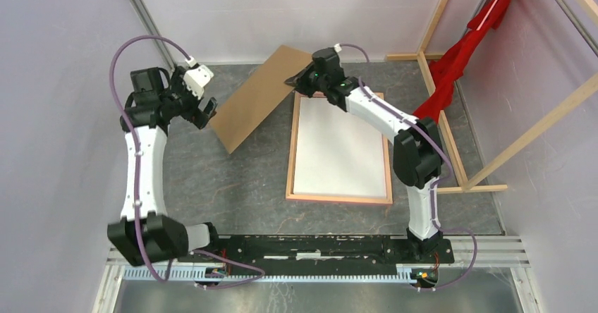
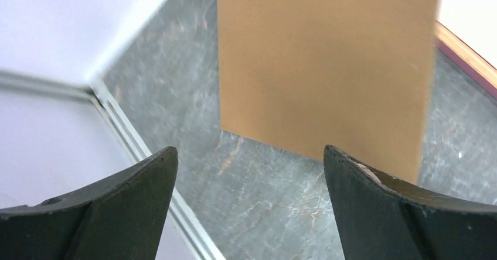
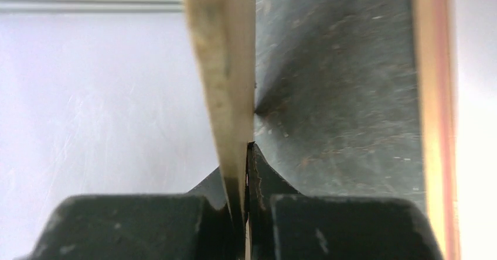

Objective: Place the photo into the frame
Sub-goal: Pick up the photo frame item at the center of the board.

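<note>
**Top external view: right jaws pinch the photo's far corner, left jaws stand wide and empty**

The two arms rise from a black rail at the near edge of the grey marbled counter (image 1: 211,186). Just beyond the rail, right of the middle, the frame (image 1: 338,199) lies flat with its pale tan wood back upward around a white panel (image 1: 342,147).

Left of the frame the photo is held up off the counter, brown hardboard side up and turned at a slant. Its near corner points toward the left arm (image 1: 137,165), and its far right corner is beside the frame's far left corner.

The left jaws are spread fully apart just left of the photo. The left wrist view shows nothing between them, with the board's near edge ahead.

The right arm (image 1: 384,115) reaches over the frame to that far corner. The right wrist view shows its jaws closed tight on the board's thin pale edge, with the frame's rail off to the right.

Bare wooden beams (image 1: 529,135) and a red cloth (image 1: 465,52) stand at the far right.
</note>
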`<state>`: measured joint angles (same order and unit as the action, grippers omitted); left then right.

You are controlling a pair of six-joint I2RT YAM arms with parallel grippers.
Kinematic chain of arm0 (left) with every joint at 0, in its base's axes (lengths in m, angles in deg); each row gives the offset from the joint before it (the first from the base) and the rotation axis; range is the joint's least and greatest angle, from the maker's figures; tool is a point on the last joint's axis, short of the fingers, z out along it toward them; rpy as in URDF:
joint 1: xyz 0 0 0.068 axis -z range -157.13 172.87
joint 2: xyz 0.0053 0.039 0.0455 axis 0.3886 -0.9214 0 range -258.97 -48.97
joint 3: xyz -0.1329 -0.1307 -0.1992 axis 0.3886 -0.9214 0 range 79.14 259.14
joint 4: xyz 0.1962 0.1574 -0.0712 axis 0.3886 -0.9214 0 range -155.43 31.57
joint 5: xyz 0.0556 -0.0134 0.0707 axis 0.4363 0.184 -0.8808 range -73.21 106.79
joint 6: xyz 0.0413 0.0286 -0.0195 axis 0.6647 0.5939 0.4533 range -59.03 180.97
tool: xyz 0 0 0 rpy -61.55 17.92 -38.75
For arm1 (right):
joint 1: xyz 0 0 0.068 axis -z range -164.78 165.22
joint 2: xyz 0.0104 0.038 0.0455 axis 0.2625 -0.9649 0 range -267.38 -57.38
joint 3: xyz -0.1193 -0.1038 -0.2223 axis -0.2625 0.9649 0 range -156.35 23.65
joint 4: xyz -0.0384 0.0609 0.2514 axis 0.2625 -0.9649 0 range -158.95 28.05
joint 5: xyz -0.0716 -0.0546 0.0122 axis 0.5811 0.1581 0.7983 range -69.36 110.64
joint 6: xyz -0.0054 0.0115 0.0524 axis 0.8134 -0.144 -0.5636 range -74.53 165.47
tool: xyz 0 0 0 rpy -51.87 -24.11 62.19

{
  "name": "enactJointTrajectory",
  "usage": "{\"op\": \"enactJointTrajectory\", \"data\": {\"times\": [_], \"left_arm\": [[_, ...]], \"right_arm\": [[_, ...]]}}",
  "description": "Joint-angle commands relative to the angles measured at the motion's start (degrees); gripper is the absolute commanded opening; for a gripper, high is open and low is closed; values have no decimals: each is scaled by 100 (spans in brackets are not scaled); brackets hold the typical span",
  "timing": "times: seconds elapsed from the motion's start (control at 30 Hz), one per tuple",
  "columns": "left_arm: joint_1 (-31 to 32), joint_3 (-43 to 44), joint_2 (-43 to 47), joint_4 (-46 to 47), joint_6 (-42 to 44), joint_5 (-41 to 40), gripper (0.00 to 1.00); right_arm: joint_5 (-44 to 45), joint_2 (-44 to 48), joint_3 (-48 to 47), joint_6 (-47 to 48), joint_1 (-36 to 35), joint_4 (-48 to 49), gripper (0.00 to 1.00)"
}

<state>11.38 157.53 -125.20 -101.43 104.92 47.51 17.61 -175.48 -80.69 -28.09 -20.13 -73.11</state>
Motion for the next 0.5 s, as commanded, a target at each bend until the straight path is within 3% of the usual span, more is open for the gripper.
{"op": "enactJointTrajectory", "data": {"times": [0.0,0.1,0.17,0.33,0.47], "left_arm": [[15,-411,832,-963,2115,953,100],[3,-931,1288,-1590,3417,529,100],[-71,-1280,1557,-1715,3822,280,100],[-150,-2022,2321,-1290,3993,357,100],[-152,-2135,2573,-1110,4069,714,100]], "right_arm": [[-543,597,383,-671,144,847,0],[-789,527,87,-920,272,810,0],[-932,508,-73,-1043,344,784,0],[-1481,614,85,-1303,485,945,0],[-1783,1103,1167,-1726,606,1827,0]]}}
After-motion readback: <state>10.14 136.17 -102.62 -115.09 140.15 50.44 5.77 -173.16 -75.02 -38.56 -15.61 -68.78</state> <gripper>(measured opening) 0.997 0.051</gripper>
